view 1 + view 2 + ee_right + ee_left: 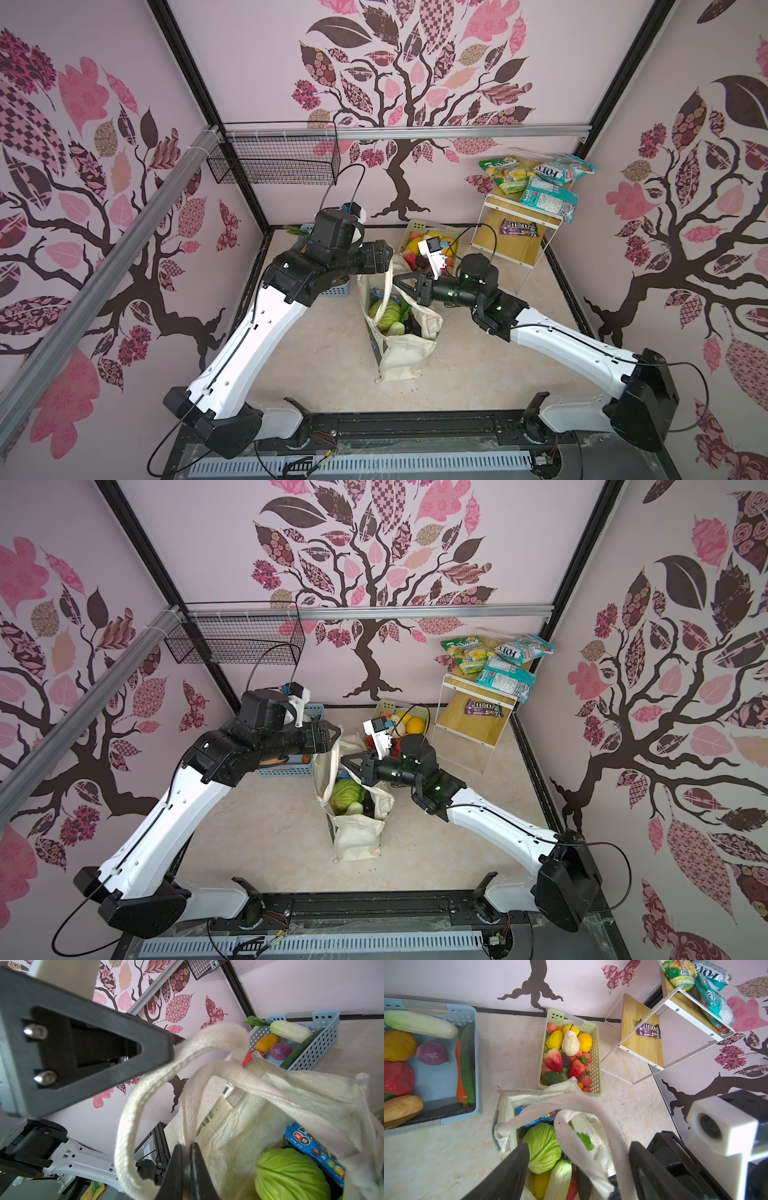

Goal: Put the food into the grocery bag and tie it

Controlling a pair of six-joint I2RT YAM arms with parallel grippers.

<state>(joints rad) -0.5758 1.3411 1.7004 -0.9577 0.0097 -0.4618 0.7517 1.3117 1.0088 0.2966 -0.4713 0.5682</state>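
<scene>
The cream grocery bag (399, 357) (357, 837) stands upright mid-table with its mouth open. Inside lie food items: a green cabbage (544, 1147) (291, 1174), a yellow banana (540, 1183), a white radish (560, 1178) and a blue M&M's packet (313, 1147). My left gripper (579, 1145) (388, 257) hangs open over the bag's far rim, and the cream handles (577, 1105) run between its fingers. My right gripper (186, 1145) (397, 277) is shut on one handle strap (187, 1105) just above the bag's mouth.
A blue basket (475, 1064) of vegetables sits behind the bag to the left, and a pale-green basket (596, 1064) of fruit behind it. A wooden shelf (515, 245) at the back right holds Fox's bags (540, 183) and a brown M&M's packet (521, 227). A wire basket (274, 162) hangs on the back wall.
</scene>
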